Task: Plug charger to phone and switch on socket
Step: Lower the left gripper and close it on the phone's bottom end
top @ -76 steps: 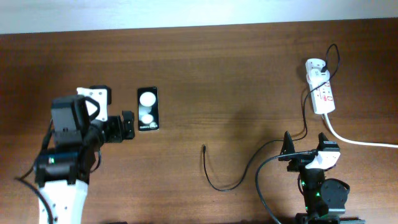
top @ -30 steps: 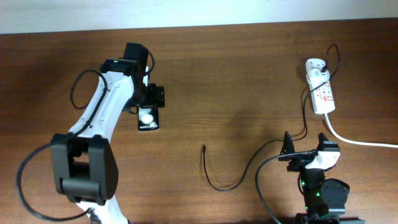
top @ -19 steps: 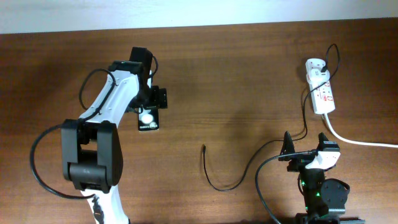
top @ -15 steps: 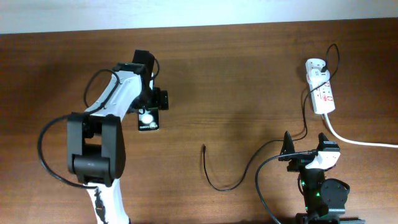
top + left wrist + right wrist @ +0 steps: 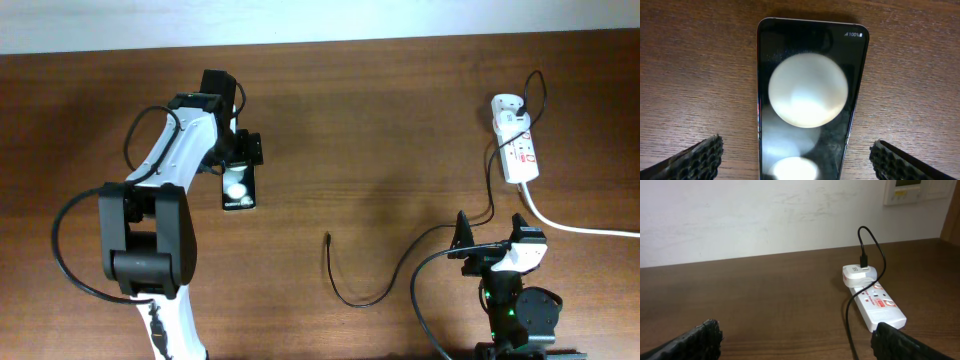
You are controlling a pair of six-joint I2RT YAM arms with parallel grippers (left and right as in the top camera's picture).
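Plugging pending: thin black charger cable [image 5: 329, 245] lies loose, well apart from flat black smartphone [image 5: 810, 100]. Left tool [image 5: 797, 159] spread astride it, right tool [image 5: 797, 339] spread. White power strip [image 5: 520, 152] switch also left to do.

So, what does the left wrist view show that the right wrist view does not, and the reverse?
Only the left wrist view: the phone, lying flat with its screen up and "100%" in one corner. It sits between the fingers of the open left gripper, which do not touch it. Only the right wrist view: the socket with the charger adapter plugged in, and the pale wall behind. Both: the brown wooden table and two dark fingertips wide apart at the bottom corners; the right gripper is open too.
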